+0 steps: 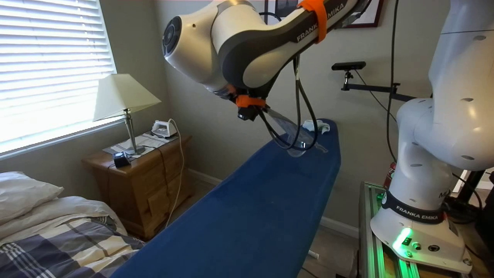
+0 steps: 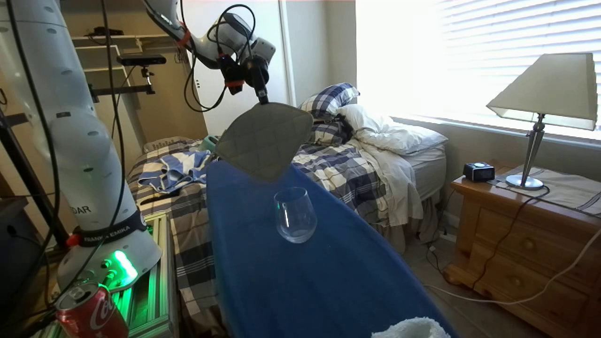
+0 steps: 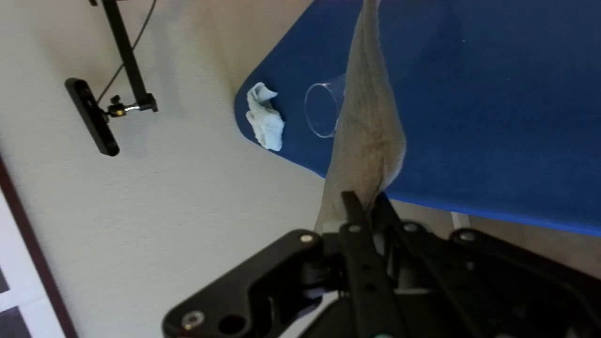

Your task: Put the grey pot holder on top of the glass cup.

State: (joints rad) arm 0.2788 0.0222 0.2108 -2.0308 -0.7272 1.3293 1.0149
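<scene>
Blue is the long table [image 2: 328,281], the largest thing of this work, with one rounded end.

Next in size comes the grey pot holder [image 2: 265,141]. It hangs in the air above the table, strongly tilted, with its lowest corner pointing down to the surface. I judge that the step in hand is the carrying: the grasp is made, but the laying down is not yet done.

Smaller is the end effector [image 3: 365,197]. It is clenched on one end of the pot holder, it seems a corner; in the wrist view the fabric is pinched there.

Last comes the glass cup [image 2: 296,216], upright on the table, its mouth uncovered. In an exterior view a gap shows between its rim and the pot holder. In the wrist view the pot holder hides a part of the cup, so the cup stands somewhere beyond it; how far, I cannot tell. Therefore the next move, I think, calls for bringing the pot holder toward the rounded end, until its middle is over the rim. It should also become flatter, because the low corner could otherwise push the cup. After that, a slow lowering is needed, and release only when the fabric rests on the rim.
</scene>
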